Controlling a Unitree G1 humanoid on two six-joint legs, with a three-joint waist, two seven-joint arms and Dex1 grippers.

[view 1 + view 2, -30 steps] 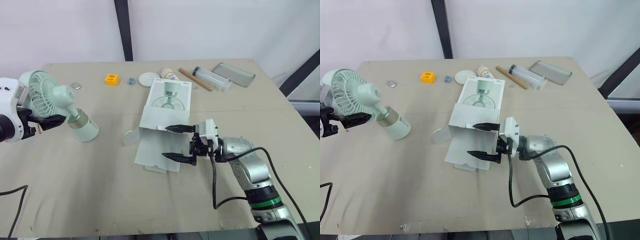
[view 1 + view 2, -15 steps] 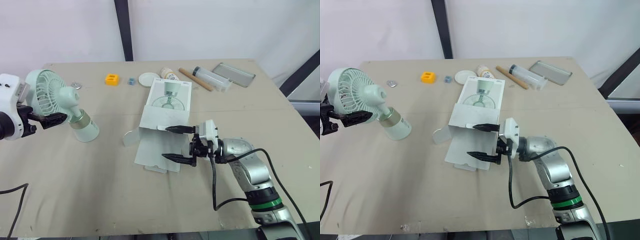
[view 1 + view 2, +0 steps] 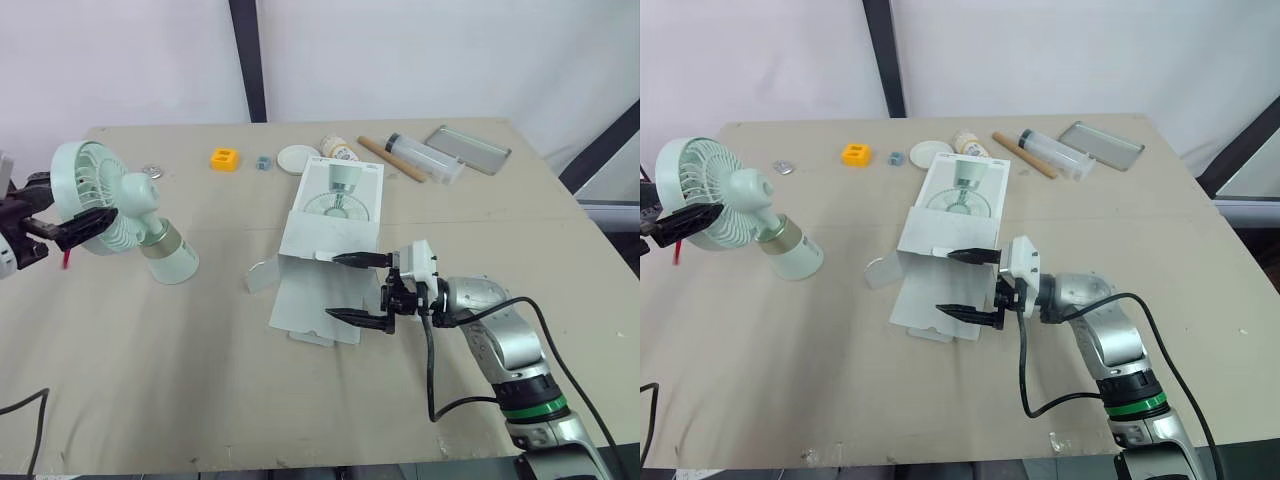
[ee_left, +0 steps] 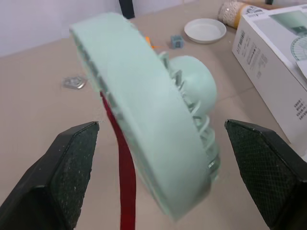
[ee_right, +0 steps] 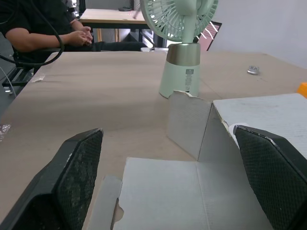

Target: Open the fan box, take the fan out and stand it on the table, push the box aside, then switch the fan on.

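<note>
Behind the fan [image 5: 182,72], right wrist view catches a person's hands [image 5: 80,36]

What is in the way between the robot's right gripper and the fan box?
Nothing visible. The open right gripper is right at the fan box's open end, with its fingers over the folded-out flap.

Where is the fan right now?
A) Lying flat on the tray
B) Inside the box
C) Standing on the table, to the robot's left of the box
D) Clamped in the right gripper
C: the fan stands on its base on the table, left of the opened box.
</note>
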